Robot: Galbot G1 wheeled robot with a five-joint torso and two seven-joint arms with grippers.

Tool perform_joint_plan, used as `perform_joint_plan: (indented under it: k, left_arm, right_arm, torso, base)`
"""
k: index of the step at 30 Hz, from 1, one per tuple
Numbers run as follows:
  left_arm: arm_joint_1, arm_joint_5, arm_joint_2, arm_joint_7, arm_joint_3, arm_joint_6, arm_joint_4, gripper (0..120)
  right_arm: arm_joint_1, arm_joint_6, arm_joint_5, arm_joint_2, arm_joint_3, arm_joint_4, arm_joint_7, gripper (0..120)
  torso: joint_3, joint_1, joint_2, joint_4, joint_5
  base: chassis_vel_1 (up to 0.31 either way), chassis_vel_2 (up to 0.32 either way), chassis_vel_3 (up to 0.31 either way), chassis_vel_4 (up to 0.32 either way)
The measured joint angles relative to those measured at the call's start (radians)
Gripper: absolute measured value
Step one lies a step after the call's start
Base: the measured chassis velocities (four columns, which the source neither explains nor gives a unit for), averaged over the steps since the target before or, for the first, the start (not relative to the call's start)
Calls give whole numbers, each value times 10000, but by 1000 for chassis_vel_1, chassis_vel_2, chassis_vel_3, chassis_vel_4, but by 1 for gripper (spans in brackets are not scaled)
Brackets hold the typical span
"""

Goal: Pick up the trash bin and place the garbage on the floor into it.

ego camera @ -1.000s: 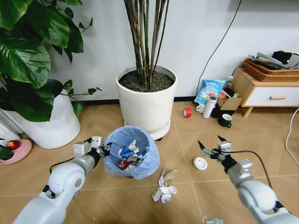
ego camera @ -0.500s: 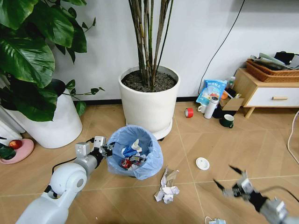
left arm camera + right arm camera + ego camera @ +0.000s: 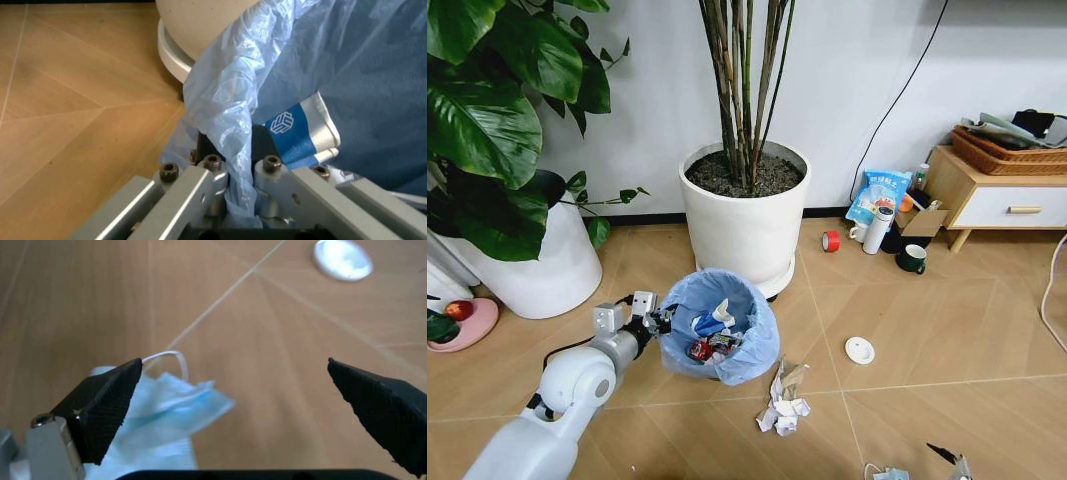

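- The left gripper [image 3: 649, 322] is still clenching the crinkly light-blue bag rim of the small round trash bin [image 3: 720, 325], which is sitting on the tan herringbone wooden floor [image 3: 927, 330] beside the big white plant pot [image 3: 743, 215].
- The right gripper [image 3: 247, 390], spread wide, is dropping from mid-frame to the head view's bottom edge, hovering over the light-blue face mask [image 3: 157, 415].
- The white disc [image 3: 859, 350] and crumpled white paper wad [image 3: 782, 400] are lying where they were.

Trash bin [image 3: 719, 326] before plant pot [image 3: 743, 222] (paper wad [image 3: 782, 400] nearer)
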State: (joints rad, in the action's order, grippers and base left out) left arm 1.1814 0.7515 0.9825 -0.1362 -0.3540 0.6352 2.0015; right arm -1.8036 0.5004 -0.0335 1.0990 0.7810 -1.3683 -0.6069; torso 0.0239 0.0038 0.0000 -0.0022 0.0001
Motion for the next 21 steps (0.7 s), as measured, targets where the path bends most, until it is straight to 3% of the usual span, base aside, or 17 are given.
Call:
perform_joint_plan:
  k: [4,6,9,11,15,16,21]
  left_arm:
    - [-26,49,-64,-32,-5,2,-51,0]
    - [-31,56,-70,-79,9,5,-72,0]
    - [-33,65,-70,-104,20,9,-82,0]
    - [-33,67,-67,-134,23,14,-94,0]
    - [-35,68,-44,-162,38,15,-123,0]
    - [-38,68,-37,-174,42,15,-132,0]
    - [-52,66,-12,-218,55,15,-158,0]
  right_arm:
    - [146,-7,-21,174,-292,352,-37,100]
    - [308,-89,-77,229,-462,621,-38,100]
    - [433,-133,-176,215,-529,858,-69,100]
    - [515,-216,-395,123,-611,1040,-184,100]
    - [694,-348,-735,-51,-779,1379,-335,100]
    - [734,-348,-752,-69,-842,1433,-371,100]
    - [942,-528,-774,-82,-1154,1580,-390,100]
  torso:
    - [1,0,0,0,-17]
    - [0,0,0,-1,2]
    - [1,0,0,0,-15]
    - [1,1,0,0,-3]
    - [1,1,0,0,-16]
    - [1,1,0,0,0]
    - [1,1,0,-1,-11]
  base:
    - [0,0,0,0]
    - [0,0,0,0]
    - [0,0,0,0]
    - [0,0,0,0]
    - [0,0,0,0]
    - [0,0,0,0]
    - [0,0,0,0]
